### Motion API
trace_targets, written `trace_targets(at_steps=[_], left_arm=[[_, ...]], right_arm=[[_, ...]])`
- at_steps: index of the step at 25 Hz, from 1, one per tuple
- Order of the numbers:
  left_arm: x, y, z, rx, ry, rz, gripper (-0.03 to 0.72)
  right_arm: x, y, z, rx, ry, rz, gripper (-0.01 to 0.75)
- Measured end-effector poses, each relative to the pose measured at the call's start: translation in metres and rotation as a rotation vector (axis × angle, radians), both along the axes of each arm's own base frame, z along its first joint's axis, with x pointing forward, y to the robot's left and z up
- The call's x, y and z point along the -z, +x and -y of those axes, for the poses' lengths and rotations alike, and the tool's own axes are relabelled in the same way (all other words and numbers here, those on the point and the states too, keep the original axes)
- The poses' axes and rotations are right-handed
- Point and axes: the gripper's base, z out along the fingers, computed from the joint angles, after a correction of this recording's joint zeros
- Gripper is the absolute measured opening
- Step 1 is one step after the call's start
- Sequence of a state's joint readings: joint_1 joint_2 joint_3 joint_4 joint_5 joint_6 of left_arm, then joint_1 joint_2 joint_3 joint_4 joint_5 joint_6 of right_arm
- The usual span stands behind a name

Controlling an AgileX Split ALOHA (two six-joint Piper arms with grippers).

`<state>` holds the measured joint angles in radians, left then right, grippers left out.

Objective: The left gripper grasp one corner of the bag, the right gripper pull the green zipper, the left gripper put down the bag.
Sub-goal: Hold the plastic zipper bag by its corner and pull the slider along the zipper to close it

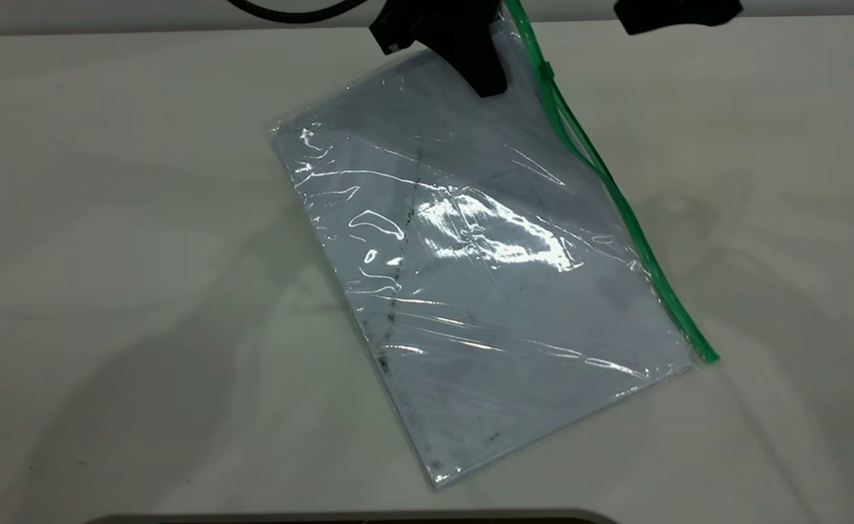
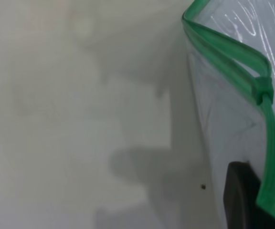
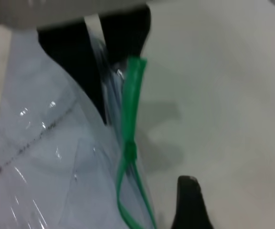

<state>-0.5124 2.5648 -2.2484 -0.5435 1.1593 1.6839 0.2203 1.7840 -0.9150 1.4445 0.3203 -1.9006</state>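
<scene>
The left gripper point(image 1: 481, 69) is clamped on the bag's point(image 1: 485, 276) raised corner; the green zipper point(image 1: 620, 200) gapes below its slider point(image 1: 545, 71). Right gripper point(image 1: 678, 14): finger state unclear. Next, grip the slider

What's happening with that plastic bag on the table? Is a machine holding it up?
Yes. The left gripper is pinching the far corner of the bag and holding that end up off the table, while the near end rests on the surface. Along the bag's side runs the green zipper; its slider sits near the lifted corner, and the strip gapes apart just below it. The right gripper hangs off to the side, not touching the zipper.
</scene>
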Motion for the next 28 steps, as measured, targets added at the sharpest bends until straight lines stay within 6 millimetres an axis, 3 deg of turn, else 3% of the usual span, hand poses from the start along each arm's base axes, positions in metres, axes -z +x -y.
trace_targets(at_steps=[7,14,28], left_arm=[[0.0,0.006,0.004,0.02,-0.036,0.099,0.053],[-0.006,0.009,0.011,0.002,-0.117,0.135,0.053],[-0.01,0.007,0.014,0.012,-0.152,0.132,0.053]], right_arm=[[0.002,0.002,-0.012,-0.086,0.117,0.025,0.556],[0.027,0.003,-0.015,-0.088,0.134,-0.049,0.556],[0.028,0.006,-0.012,-0.036,0.121,-0.049,0.556]])
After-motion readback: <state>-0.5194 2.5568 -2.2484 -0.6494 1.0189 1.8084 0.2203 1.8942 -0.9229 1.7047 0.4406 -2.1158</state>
